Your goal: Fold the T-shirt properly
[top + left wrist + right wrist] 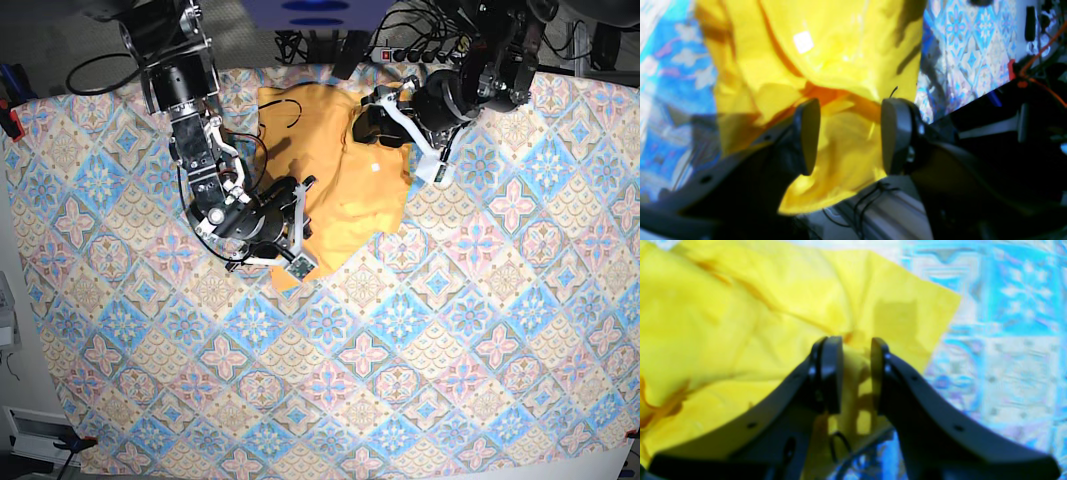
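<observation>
The yellow-orange T-shirt lies crumpled at the far middle of the table. My left gripper is over its far right part. In the left wrist view its fingers stand wide apart, open, with bunched T-shirt cloth showing in the gap of the left gripper. My right gripper is at the shirt's near left edge. In the right wrist view the right gripper is open with a narrower gap, and a fold of the T-shirt sits between its fingers.
The blue-pink patterned tablecloth covers the whole table. Cables and a power strip run along the far edge. A metal rail with wires lies by the table edge. A red clamp holds the cloth at left.
</observation>
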You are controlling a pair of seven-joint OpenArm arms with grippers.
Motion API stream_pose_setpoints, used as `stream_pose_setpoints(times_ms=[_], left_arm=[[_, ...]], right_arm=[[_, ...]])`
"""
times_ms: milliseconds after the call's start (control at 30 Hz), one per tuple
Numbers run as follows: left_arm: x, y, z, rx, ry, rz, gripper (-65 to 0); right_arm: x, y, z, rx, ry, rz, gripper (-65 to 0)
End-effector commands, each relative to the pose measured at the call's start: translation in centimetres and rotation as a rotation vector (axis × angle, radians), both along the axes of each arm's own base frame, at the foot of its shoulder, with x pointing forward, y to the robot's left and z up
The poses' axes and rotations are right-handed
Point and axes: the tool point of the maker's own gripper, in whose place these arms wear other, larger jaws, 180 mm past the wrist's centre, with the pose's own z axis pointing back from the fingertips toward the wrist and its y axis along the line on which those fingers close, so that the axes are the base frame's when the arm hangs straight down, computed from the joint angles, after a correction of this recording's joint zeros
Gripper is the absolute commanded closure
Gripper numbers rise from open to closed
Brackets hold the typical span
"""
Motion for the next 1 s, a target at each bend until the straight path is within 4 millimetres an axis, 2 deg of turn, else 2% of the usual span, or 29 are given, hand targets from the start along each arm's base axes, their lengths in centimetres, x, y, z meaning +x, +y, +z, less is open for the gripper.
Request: stream_pose_setpoints(times_ms=[0,167,233,333,533,633,733,833,900,967], left_arm=[[0.6,0.0,0.2,-0.010,-0.015,0.004,-29.0],[1.1,1.3,-2.5,0.024,0.047,0.033,-29.0],[1.0,1.6,-3.2,0.032,0.065,0.041,-29.0],[1.6,2.1,-3.7,0.038,0.062,0.061,-29.0],[2.0,2.3,-4.0,0.041,0.052,0.077,-29.0],[2.2,2.4,-4.0,0.042,0.048,0.079,-29.0],[2.3,2.6,-4.0,0.047,0.045,0.079,-29.0],[2.3,2.6,-3.9,0.048,0.044,0.078,-29.0],[2.1,2.5,-3.8,0.044,0.045,0.076,-29.0],[2.1,2.1,-3.2,0.036,0.030,0.068,-29.0]], right_arm=[[1.0,0.2,1.4,0.023,-0.043,-0.002,-14.6],[2.1,0.3,4.6,0.043,-0.140,0.001,-14.7],[2.2,0.6,5.1,0.048,-0.154,0.008,-14.7],[1.7,0.8,4.8,0.028,-0.134,0.024,-15.0],[-1.4,5.8,4.2,0.016,-0.120,0.209,-21.3],[-1.9,6.6,3.8,0.011,-0.108,0.239,-21.9],[-1.1,7.1,4.0,0.013,-0.112,0.239,-21.5],[0.5,6.6,4.1,-0.005,-0.123,0.229,-21.3],[1.8,5.0,3.9,-0.047,-0.132,0.222,-21.0],[2.8,4.3,4.2,-0.053,-0.155,0.219,-18.3]])
